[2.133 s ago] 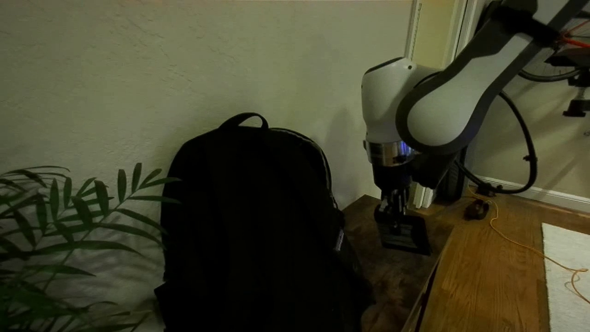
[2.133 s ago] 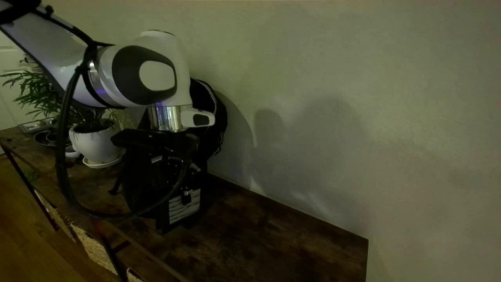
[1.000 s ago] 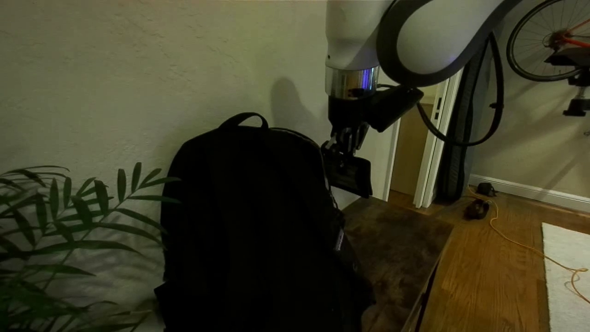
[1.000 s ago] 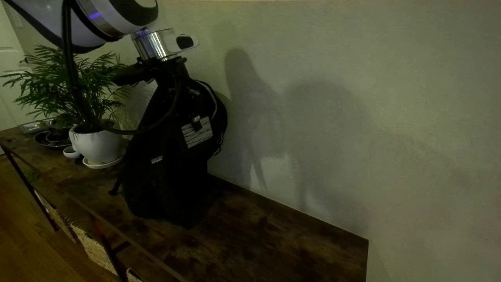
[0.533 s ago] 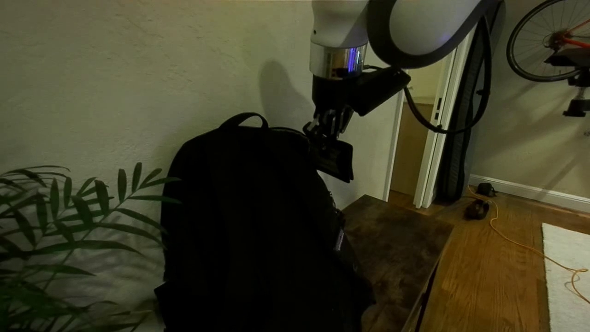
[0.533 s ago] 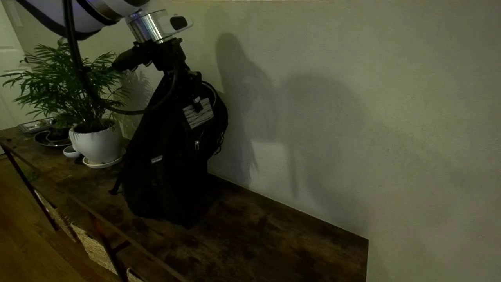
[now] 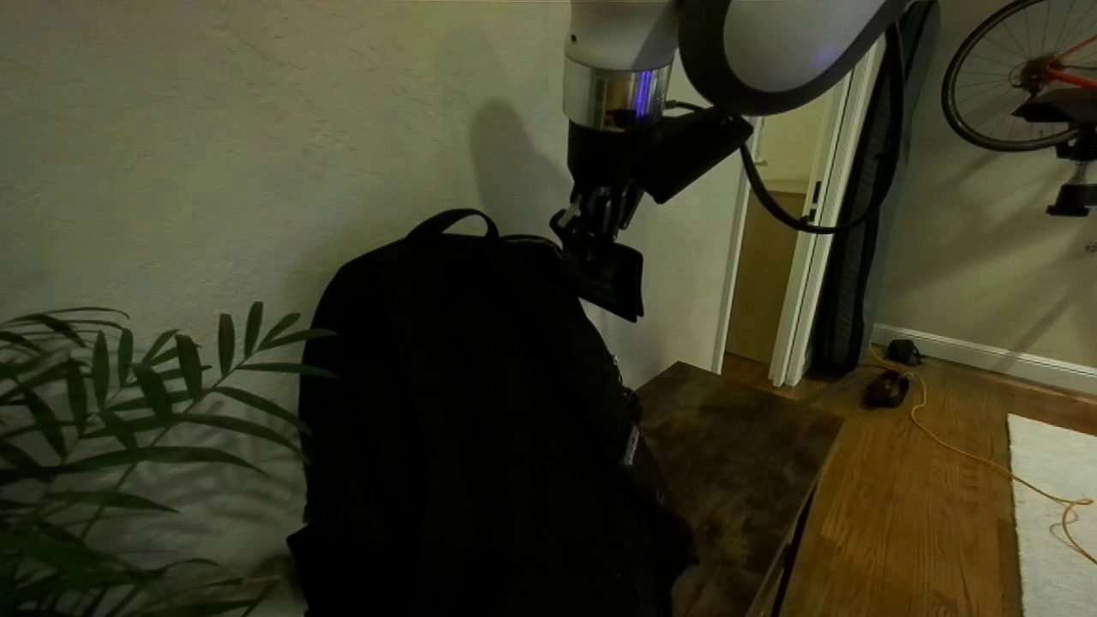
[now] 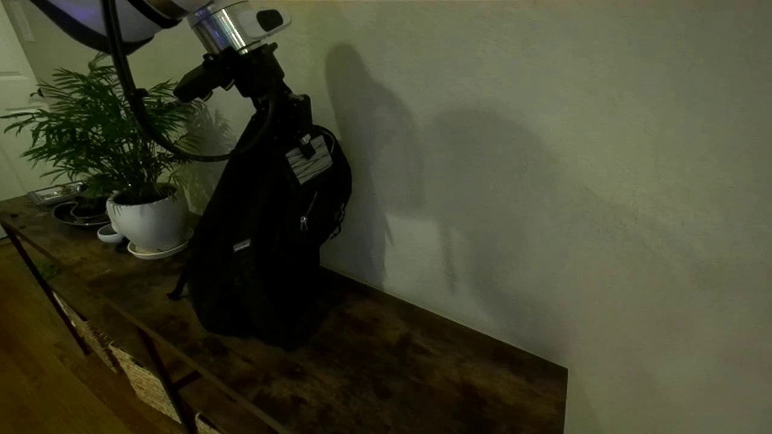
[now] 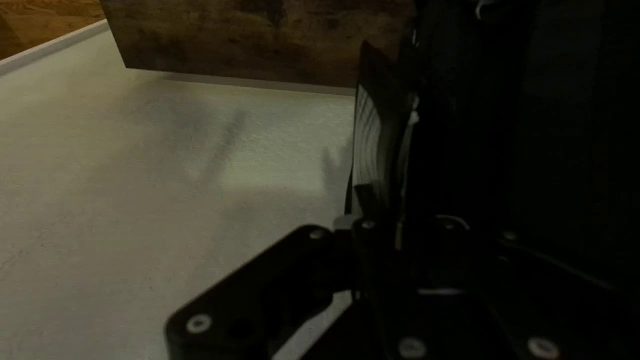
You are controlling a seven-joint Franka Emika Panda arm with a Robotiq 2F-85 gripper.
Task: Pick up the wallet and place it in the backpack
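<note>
The black backpack (image 7: 463, 411) stands upright against the wall; it also shows in an exterior view (image 8: 259, 265) and as the dark mass at the right of the wrist view (image 9: 510, 125). The wallet (image 8: 310, 160) is dark with a pale striped face. It hangs from my gripper (image 8: 306, 144) beside the backpack's upper part. The gripper (image 7: 591, 236) is shut on the wallet (image 7: 613, 283), just right of the backpack's top and partly behind its edge. In the wrist view, the wallet (image 9: 367, 135) extends from the dark fingers (image 9: 385, 210). The backpack's opening cannot be made out.
The brown shelf top (image 8: 386, 361) bears the backpack and a plant in a white pot (image 8: 151, 223). Plant leaves (image 7: 154, 411) stand left of the backpack. The wall (image 8: 543, 181) is close behind. The arm's cable (image 8: 181, 154) loops near the plant.
The arm has risen with the wallet from low beside the backpack to near its top, moving closer to the backpack. Movement is small over the last half second. The backpack stays put.
</note>
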